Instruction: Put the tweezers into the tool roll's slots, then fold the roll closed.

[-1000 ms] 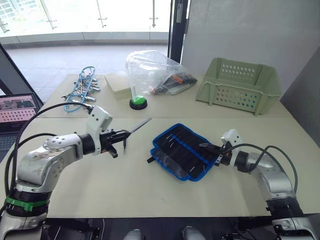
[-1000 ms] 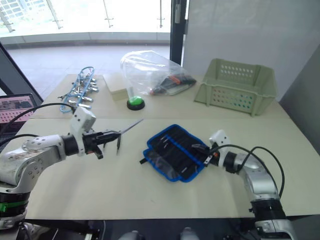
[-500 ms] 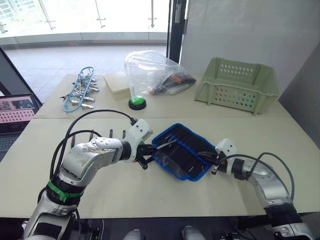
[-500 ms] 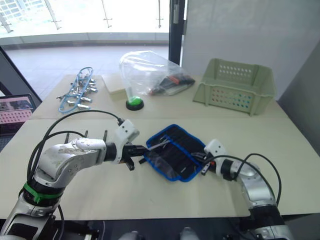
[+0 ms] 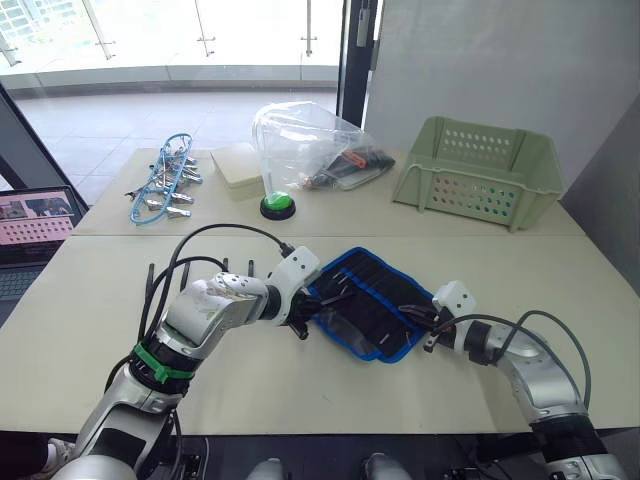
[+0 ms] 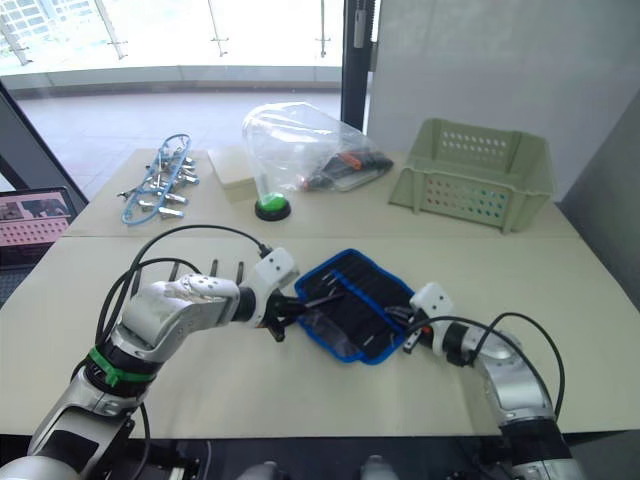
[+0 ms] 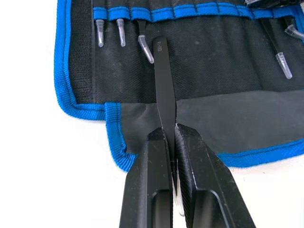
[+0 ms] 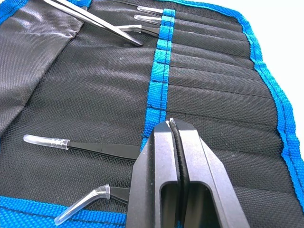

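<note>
The left gripper [image 7: 171, 130] pinches a black tweezer [image 7: 163, 85] over the open tool roll [image 5: 365, 300] at mid-table, tip near the slots [image 7: 190, 10]. It should line up with a free pocket first. The right gripper [image 8: 172, 124] rests pressed together on the roll.

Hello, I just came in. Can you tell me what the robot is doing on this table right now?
The robot is packing tweezers into an open tool roll lying on the table. Its left gripper is shut on one black tweezer and points it at the blue-edged row of slots, where several others already sit. The right gripper, its fingers closed, rests on the roll's other end. The roll is not yet folded.
</note>
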